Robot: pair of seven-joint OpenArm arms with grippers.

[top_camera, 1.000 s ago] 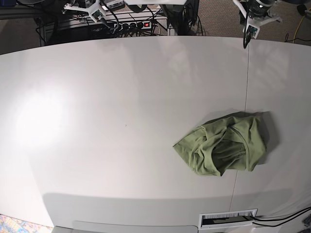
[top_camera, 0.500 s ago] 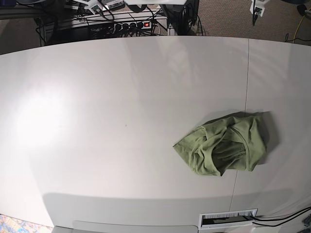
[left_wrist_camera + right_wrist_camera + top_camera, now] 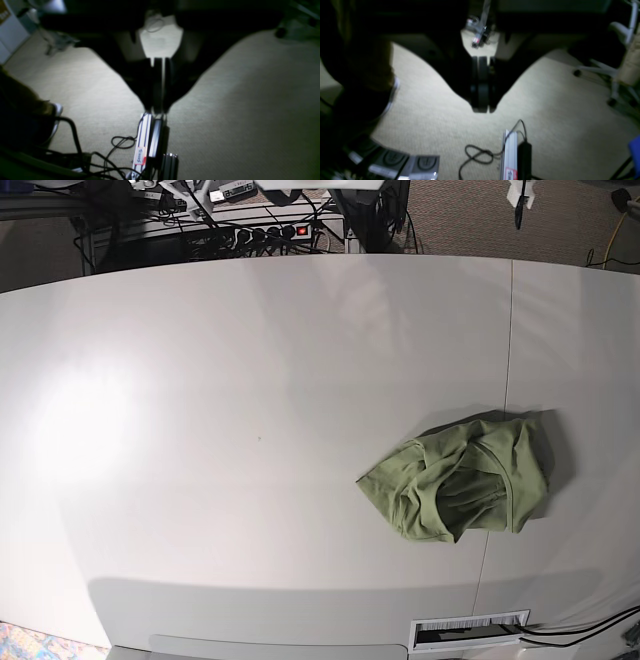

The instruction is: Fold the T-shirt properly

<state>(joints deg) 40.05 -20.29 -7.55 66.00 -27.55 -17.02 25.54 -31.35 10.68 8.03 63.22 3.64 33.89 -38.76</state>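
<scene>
The olive-green T-shirt [image 3: 455, 485] lies crumpled in a heap on the right part of the white table [image 3: 250, 430]. Neither gripper touches it. My left gripper [image 3: 157, 110] hangs beyond the table's far edge over carpet, its dark fingers pressed together with nothing between them; only its tip shows at the top right of the base view [image 3: 518, 200]. My right gripper [image 3: 481, 110] is also shut and empty over the carpet behind the table; a small part of it shows at the top left of the base view [image 3: 190, 192]. The T-shirt is not in either wrist view.
A power strip [image 3: 270, 230] and tangled cables lie behind the table's far edge. A cable slot [image 3: 468, 630] sits at the near edge. A seam [image 3: 510, 340] runs down the table on the right. A chair base [image 3: 607, 72] stands on the carpet.
Both grippers have drawn back past the far edge and nearly out of the base view. The T-shirt has not moved.
</scene>
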